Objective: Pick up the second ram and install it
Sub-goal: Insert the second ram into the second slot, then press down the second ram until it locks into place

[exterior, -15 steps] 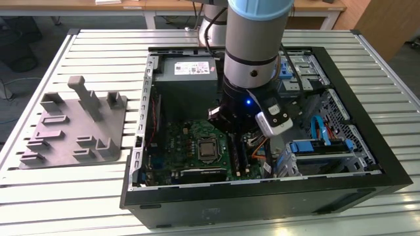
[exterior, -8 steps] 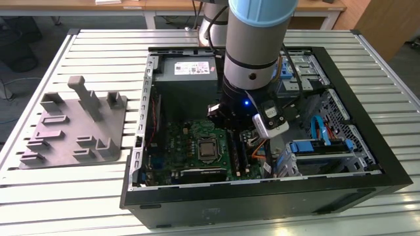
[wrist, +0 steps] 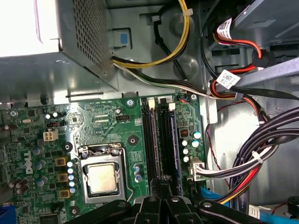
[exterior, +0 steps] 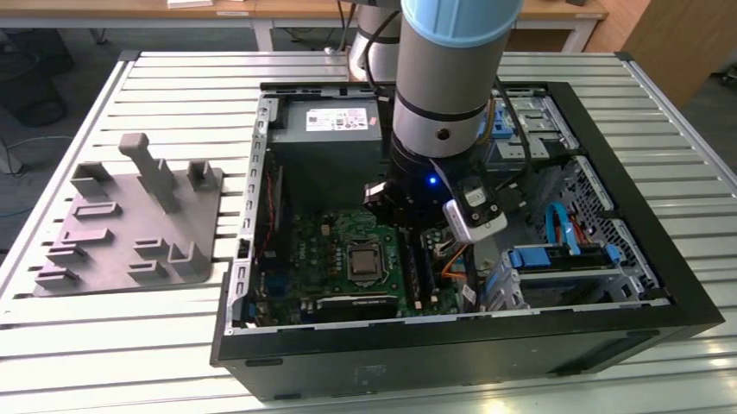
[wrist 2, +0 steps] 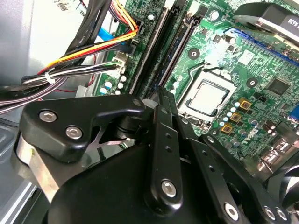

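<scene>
Slatted worktop (exterior: pixel 173 86) carries open PC case (exterior: pixel 645 285); gripper (wrist 2: pixel 161 95), jaws pressed together, bears on second ram (wrist 2: pixel 168 60) in its slot, seating it.

Pale slatted metal table (exterior: pixel 173 78), wooden desks (exterior: pixel 138 9) behind, grey floor (exterior: pixel 58 95).

Workshop | slatted metal bench (exterior: pixel 173 73) | open computer case (exterior: pixel 645 285)
</scene>
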`<control>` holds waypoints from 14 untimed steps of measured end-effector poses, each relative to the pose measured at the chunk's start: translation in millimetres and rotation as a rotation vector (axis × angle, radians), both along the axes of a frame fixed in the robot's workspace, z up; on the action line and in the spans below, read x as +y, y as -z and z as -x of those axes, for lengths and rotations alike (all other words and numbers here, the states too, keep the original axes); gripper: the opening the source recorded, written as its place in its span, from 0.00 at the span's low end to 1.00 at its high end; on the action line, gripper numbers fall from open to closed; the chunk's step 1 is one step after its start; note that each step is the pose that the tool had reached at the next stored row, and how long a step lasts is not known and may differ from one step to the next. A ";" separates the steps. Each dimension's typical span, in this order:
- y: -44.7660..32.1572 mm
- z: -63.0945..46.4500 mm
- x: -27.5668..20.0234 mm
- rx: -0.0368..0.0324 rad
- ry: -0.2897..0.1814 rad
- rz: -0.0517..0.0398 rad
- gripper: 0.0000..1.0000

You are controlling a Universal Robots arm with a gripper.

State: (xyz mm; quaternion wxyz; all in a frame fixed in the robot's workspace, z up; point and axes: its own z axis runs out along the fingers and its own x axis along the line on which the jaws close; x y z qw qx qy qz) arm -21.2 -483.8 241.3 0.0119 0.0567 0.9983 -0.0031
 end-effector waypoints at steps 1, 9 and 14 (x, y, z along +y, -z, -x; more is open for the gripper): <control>0.0 0.0 0.0 0.0000 0.000 0.0000 0.10; 0.7 0.0 9.8 0.0000 0.000 -0.0001 0.10; 4.8 0.0 32.3 0.0000 0.000 -0.0013 0.10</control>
